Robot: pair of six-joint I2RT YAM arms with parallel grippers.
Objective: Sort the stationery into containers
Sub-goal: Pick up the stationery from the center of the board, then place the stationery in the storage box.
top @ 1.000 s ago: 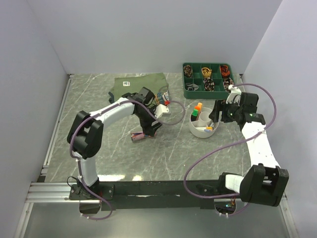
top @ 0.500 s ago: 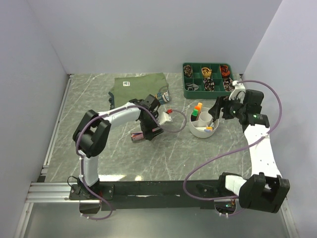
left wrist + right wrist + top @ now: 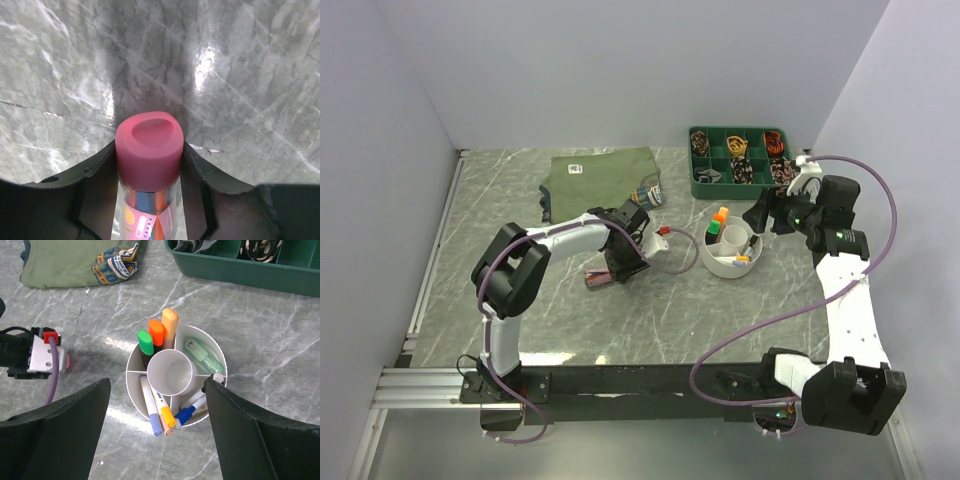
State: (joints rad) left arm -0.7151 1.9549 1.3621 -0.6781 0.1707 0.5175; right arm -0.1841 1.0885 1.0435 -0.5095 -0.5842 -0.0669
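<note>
A pink highlighter (image 3: 595,279) lies low over the marble table, left of centre. My left gripper (image 3: 617,268) is shut on it; in the left wrist view its pink cap (image 3: 148,150) sits tight between the two black fingers (image 3: 95,167). The white round tub (image 3: 728,265) stands at centre right. In the right wrist view the tub (image 3: 221,367) holds green (image 3: 145,341) and orange (image 3: 156,332) highlighters, a mint one, and white pens with blue, yellow and peach caps. My right gripper (image 3: 763,213) hangs open and empty above the tub (image 3: 157,385).
A dark green compartment tray (image 3: 740,160) of small items stands at the back right, close behind the tub. A folded olive shirt (image 3: 600,175) lies at the back centre. White walls close in the table on three sides.
My right gripper has risen. My left arm has folded in while its gripper stays at the pink highlighter.
</note>
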